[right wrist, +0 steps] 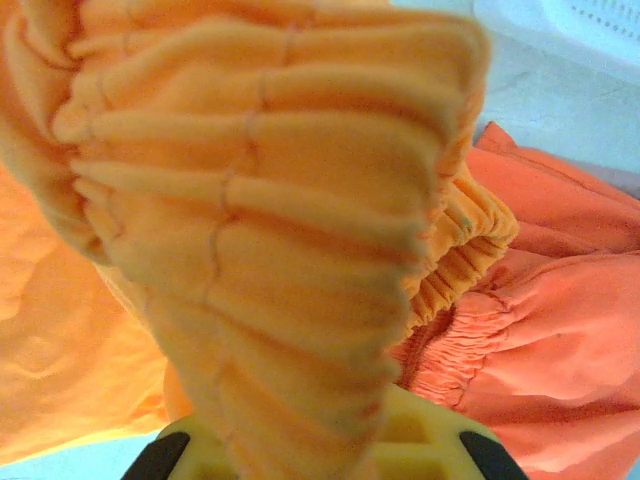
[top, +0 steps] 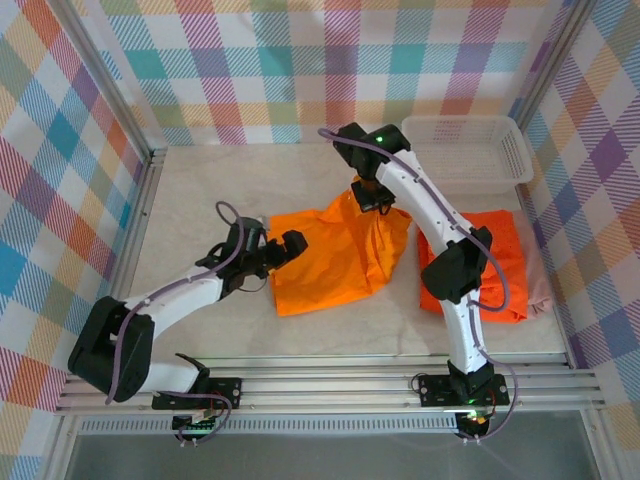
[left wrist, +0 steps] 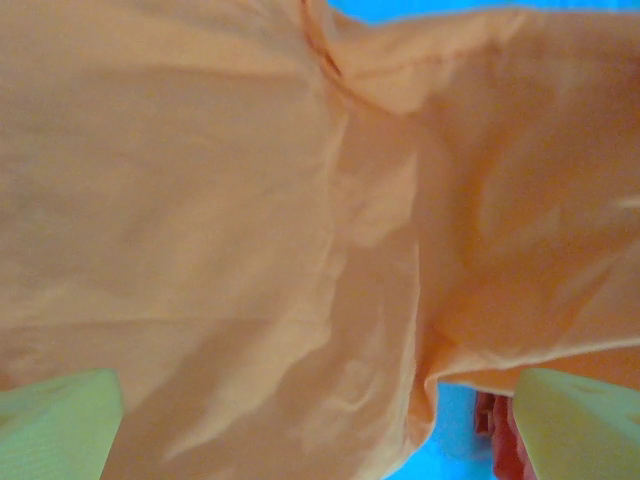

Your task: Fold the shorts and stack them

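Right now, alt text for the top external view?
The right hand pinches the far edge of the yellow-orange shorts spread mid-table, while the open left hand sits at their left edge. Bright orange shorts lie flat to the right, a white basket behind.

Twin arm bodies showing white shells over black joints

The left arm [top: 165, 305] and right arm [top: 440, 215] are carrying white link covers between black joint housings, each bolting onto a black base plate [top: 455, 388]. A lilac cable [top: 219, 209] is running along each arm in loose loops. Green indicator lamps [top: 379, 136] are glowing on the right arm. The left claw [top: 292, 243] is showing pale yellow-green fingers [left wrist: 60, 425].
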`<control>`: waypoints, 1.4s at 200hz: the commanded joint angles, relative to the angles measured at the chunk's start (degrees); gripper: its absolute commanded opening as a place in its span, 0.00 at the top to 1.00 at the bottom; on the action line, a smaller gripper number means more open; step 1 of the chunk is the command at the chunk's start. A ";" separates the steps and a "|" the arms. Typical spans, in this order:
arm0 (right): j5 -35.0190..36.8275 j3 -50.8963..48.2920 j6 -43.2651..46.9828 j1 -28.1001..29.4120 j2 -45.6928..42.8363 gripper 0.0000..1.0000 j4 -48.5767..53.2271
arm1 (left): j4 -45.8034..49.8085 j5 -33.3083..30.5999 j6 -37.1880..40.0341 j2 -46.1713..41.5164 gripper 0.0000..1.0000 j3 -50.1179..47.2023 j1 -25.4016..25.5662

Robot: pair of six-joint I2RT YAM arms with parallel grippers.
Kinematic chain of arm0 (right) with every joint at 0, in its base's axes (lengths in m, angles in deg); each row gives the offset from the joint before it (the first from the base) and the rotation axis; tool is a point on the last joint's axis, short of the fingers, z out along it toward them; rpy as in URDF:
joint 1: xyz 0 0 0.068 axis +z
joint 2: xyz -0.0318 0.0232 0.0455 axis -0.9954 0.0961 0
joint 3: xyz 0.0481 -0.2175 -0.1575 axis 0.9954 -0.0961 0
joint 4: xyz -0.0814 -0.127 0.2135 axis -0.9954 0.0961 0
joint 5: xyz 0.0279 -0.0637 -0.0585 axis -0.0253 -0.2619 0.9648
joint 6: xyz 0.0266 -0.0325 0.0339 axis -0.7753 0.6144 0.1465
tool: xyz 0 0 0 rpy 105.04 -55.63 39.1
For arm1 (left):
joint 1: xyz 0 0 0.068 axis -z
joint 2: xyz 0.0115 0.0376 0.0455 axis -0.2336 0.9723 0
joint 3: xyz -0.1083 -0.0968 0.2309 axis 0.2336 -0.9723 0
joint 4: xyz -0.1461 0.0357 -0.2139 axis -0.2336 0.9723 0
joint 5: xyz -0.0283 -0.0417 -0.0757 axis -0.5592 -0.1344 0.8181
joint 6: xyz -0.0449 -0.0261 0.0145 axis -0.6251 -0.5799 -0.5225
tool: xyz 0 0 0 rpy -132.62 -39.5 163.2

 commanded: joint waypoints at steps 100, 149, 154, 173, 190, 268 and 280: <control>-14.09 9.33 -8.82 6.12 8.30 1.00 -0.87 | -8.97 4.39 -1.83 9.17 0.00 -7.66 -2.11; -17.24 10.34 -10.24 7.85 10.39 1.00 -1.93 | -11.47 4.32 -2.69 12.38 0.00 -6.94 -0.37; -17.44 10.38 -10.24 7.86 10.50 1.00 -1.96 | -11.51 4.30 -2.67 12.62 0.00 -6.78 -0.02; -16.68 10.93 -9.79 7.95 10.62 1.00 -1.09 | -11.21 3.52 -2.52 13.24 0.00 -5.38 1.53; -12.41 11.96 -8.46 7.86 9.96 1.00 1.46 | -10.55 2.79 -2.34 14.05 0.00 -3.82 3.35; 2.97 7.12 -2.95 -0.75 -3.91 1.00 8.49 | -9.19 2.43 -2.61 15.60 0.00 0.98 9.40; 4.68 7.10 -1.42 -1.36 -5.60 1.00 8.22 | -8.89 2.79 -2.61 15.17 0.00 1.25 9.78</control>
